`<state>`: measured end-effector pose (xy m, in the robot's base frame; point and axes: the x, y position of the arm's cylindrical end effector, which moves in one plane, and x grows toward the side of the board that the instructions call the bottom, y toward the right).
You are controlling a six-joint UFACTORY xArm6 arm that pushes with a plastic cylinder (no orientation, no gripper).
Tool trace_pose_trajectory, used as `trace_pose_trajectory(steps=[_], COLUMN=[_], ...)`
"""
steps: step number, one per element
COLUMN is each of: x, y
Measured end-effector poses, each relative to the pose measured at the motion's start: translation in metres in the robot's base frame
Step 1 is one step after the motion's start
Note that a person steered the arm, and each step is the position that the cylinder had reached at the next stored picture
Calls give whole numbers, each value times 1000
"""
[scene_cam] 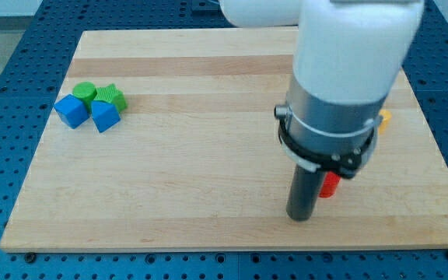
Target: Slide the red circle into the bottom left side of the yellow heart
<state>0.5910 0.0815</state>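
A red block (330, 185) shows only as a small patch just right of my rod, near the view's bottom right; its shape is mostly hidden by the arm. My tip (299, 217) rests on the board just left of and below that red block, very close to it. A sliver of a yellow block (383, 118) peeks out from behind the arm's right side, above and to the right of the red block; its shape cannot be made out. The arm's white and grey body covers much of the board's right half.
A cluster sits at the view's left: a green circle (85, 92), a green star-like block (112, 96), a blue cube (71, 110) and a blue block (104, 116). The wooden board (193, 163) lies on a blue perforated table.
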Motion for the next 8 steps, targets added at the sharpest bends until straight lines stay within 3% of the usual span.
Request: trace_pose_trajectory(steps=[1,3,5,7,8], x=[-15,-87,-77,-103,-96], y=[23,53,52,52,47])
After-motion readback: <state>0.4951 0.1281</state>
